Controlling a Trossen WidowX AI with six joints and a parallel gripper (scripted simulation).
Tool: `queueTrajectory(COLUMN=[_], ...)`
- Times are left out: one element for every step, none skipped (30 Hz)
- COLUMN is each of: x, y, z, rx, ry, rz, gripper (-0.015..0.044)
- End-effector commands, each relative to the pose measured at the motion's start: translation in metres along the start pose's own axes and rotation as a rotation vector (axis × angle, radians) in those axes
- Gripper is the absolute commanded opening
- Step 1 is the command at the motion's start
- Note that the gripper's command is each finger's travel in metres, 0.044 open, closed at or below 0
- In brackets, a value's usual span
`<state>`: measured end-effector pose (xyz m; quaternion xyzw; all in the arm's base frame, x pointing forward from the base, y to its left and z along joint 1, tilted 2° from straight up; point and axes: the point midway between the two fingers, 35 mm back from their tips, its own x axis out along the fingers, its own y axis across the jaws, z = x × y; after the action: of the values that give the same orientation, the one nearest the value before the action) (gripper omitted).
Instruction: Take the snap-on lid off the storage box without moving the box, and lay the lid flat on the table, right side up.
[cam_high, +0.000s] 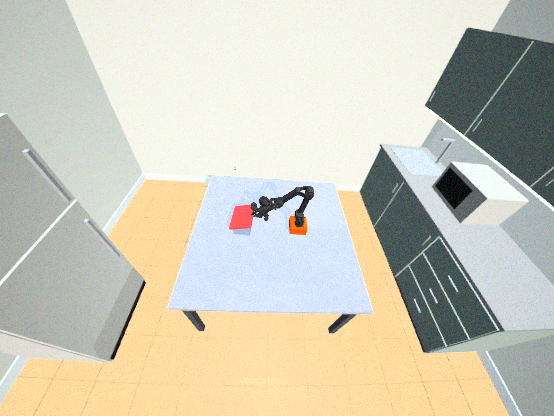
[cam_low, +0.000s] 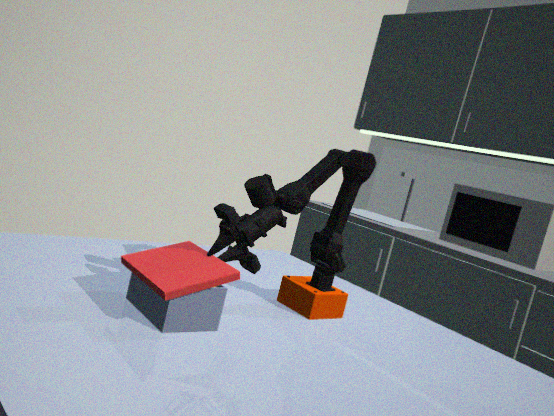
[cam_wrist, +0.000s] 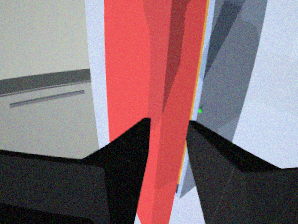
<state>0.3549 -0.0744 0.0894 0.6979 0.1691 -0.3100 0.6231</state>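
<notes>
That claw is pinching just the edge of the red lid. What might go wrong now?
1. The gripper is shut on only the edge of the red lid, so the lid might slip out or swing as it rises.
2. The lid appears to be still on the grey box; if it sticks, pulling may drag or tip the box.
3. Held by one edge, the lid may land tilted on the table.

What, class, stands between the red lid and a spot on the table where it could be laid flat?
Nothing visible does. The pincer already grips the red lid at its edge over the grey box, and the table beside them shows bare surface.
</notes>
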Motion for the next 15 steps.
queueTrajectory(x=[-0.005, -0.005, -0.006, -0.006, -0.007, -0.007, -0.008, -0.008, -0.009, -0.009, -0.009, -0.010, -0.010, -0.011, -0.011], y=[0.013, 0.014, 0.016, 0.017, 0.018, 0.019, 0.021, 0.022, 0.024, 0.025, 0.026, 0.028, 0.029, 0.031, 0.032], z=[0.000, 0.000, 0.000, 0.000, 0.000, 0.000, 0.000, 0.000, 0.000, 0.000, 0.000, 0.000, 0.000, 0.000, 0.000], rx=[-0.002, -0.002, -0.002, -0.002, -0.002, -0.002, -0.002, -0.002, -0.002, -0.002, -0.002, -0.002, -0.002, -0.002, -0.002], ry=[-0.002, -0.002, -0.002, -0.002, -0.002, -0.002, -0.002, -0.002, -0.002, -0.002, -0.002, -0.002, -0.002, -0.002, -0.002], rz=[0.022, 0.022, 0.022, 0.022, 0.022, 0.022, 0.022, 0.022, 0.022, 0.022, 0.022, 0.022, 0.023, 0.023, 0.023], gripper=[0.0000, 0.0000, 0.0000, 0.0000, 0.0000, 0.0000, 0.0000, 0.0000, 0.0000, 0.0000, 0.0000, 0.0000, 0.0000, 0.0000, 0.0000])
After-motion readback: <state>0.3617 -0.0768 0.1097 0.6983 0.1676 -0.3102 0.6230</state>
